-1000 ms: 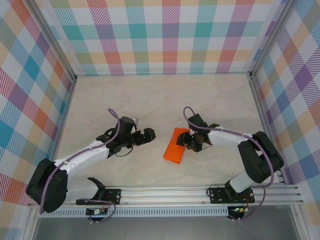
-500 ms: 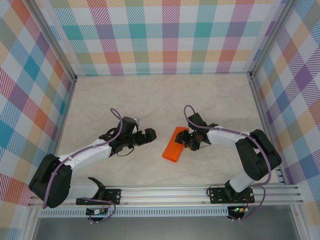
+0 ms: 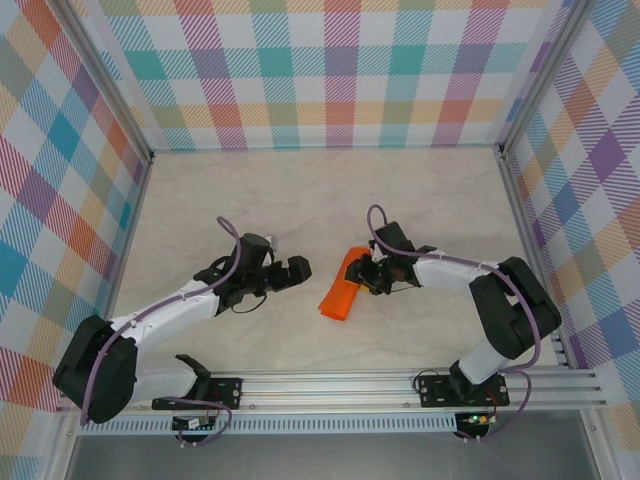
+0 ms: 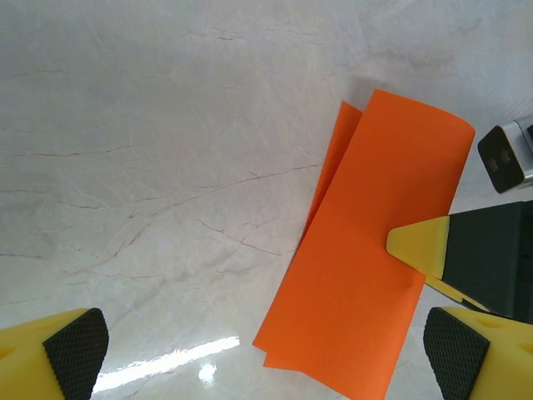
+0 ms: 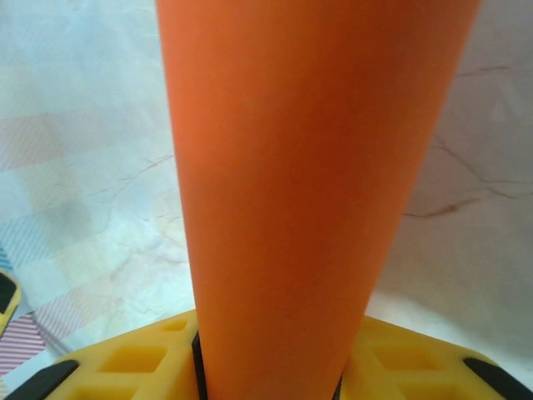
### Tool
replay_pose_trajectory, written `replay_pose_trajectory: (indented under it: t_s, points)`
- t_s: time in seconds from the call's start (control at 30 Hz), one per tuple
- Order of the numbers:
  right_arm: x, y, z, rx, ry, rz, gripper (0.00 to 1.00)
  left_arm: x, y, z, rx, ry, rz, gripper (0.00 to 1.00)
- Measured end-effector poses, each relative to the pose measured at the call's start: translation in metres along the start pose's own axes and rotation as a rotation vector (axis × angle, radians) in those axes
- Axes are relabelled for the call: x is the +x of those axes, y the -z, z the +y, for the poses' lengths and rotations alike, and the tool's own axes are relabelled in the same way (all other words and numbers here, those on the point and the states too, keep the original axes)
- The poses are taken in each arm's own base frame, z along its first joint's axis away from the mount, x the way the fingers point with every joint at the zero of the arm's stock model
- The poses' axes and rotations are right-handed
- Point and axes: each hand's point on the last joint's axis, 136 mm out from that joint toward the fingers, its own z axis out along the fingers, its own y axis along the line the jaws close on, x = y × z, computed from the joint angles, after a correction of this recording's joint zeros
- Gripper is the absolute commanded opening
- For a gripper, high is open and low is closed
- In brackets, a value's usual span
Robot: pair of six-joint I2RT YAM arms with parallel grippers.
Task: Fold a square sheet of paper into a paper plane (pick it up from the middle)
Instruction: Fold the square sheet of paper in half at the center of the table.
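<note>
The square sheet of paper (image 3: pixel 338 297) is bright orange, folded double into a narrow strip, and lies at the table's middle. My right gripper (image 3: pixel 362 277) is shut on its right edge. In the right wrist view the sheet (image 5: pixel 308 150) rises out from between the yellow fingers of that gripper (image 5: pixel 266 367). In the left wrist view one yellow finger of the right gripper (image 4: pixel 420 246) lies on top of the sheet (image 4: pixel 366 250). My left gripper (image 3: pixel 297 270) stands open just left of the sheet, its own wide-set tips (image 4: pixel 265 358) holding nothing. The paper plane is out of view.
The marble-patterned tabletop (image 3: pixel 300 190) is ringed by checkered walls (image 3: pixel 330 70) at the back and both sides. An aluminium rail (image 3: pixel 400 385) carrying the arm bases runs along the near edge.
The right gripper's jaws have closed in on the sheet. The sheet has shifted left and turned, looking narrower from above. The left arm has barely moved.
</note>
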Motion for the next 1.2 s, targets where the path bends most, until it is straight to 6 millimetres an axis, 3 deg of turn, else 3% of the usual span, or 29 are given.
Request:
replay_pose_trajectory:
  t_s: [0.27,0.43,0.53,0.77,1.2]
  points:
    - [0.007,0.007,0.052,-0.155,0.113,0.050,0.40,-0.005,0.020,0.000,-0.012,-0.008,-0.050,1.00]
    - [0.008,0.013,0.069,-0.213,0.174,0.054,0.41,-0.007,0.030,0.000,-0.013,-0.010,-0.072,1.00]
    - [0.010,0.008,0.065,-0.205,0.192,0.070,0.41,-0.003,0.031,0.003,-0.017,-0.009,-0.071,1.00]
    - [0.013,-0.015,0.027,-0.061,0.193,0.125,0.49,0.002,0.027,0.010,-0.033,-0.005,-0.053,1.00]
    - [0.002,-0.017,-0.004,0.132,0.162,0.086,0.58,0.008,0.014,0.016,-0.054,-0.005,-0.009,1.00]
